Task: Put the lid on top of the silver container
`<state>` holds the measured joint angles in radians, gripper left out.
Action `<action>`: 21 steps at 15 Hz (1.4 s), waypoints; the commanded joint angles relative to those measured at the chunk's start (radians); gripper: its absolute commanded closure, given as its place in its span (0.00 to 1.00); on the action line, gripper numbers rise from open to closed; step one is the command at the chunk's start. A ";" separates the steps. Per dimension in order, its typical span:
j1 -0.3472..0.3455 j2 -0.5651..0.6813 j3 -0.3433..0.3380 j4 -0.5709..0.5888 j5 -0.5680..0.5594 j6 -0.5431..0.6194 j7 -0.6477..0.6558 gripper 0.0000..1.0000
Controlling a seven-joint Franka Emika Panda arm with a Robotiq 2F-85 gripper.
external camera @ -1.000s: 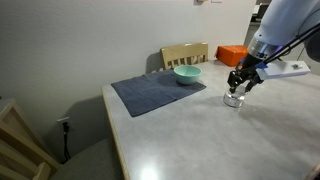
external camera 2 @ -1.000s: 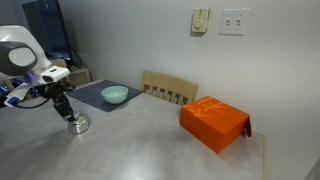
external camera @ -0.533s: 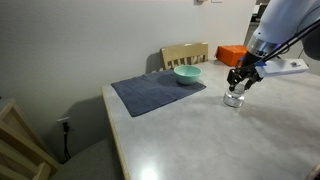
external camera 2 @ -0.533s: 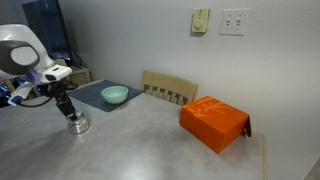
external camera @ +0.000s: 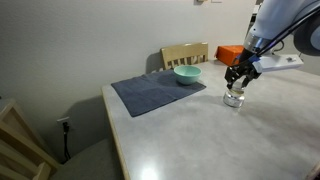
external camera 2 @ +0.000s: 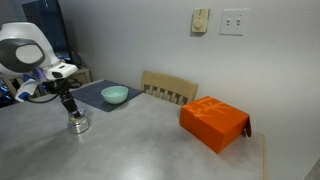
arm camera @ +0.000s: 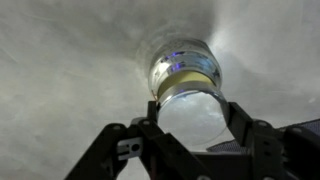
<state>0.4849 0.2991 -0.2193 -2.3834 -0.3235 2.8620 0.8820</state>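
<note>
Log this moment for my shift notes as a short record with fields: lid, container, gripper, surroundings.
silver container: on the table, beside the grey mat
lid: apparently just above the silver container, between the fingers
gripper: directly above the silver container; open or shut unclear
teal bowl: on the grey mat
orange box: on the table, apart

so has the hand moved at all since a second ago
Yes, slightly: the hand has risen a little above the silver container, which stays put, and edged toward the teal bowl.
</note>
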 commanded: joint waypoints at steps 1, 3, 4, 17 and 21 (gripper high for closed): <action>-0.066 0.010 0.066 0.039 0.016 -0.050 -0.039 0.56; -0.082 0.001 0.075 0.040 0.009 -0.055 -0.032 0.56; -0.091 -0.001 0.080 0.039 0.010 -0.054 -0.035 0.56; -0.142 0.036 0.131 0.053 0.072 -0.060 -0.097 0.56; -0.142 0.039 0.133 0.048 0.075 -0.052 -0.095 0.56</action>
<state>0.3581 0.3268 -0.1030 -2.3461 -0.2696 2.8245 0.8152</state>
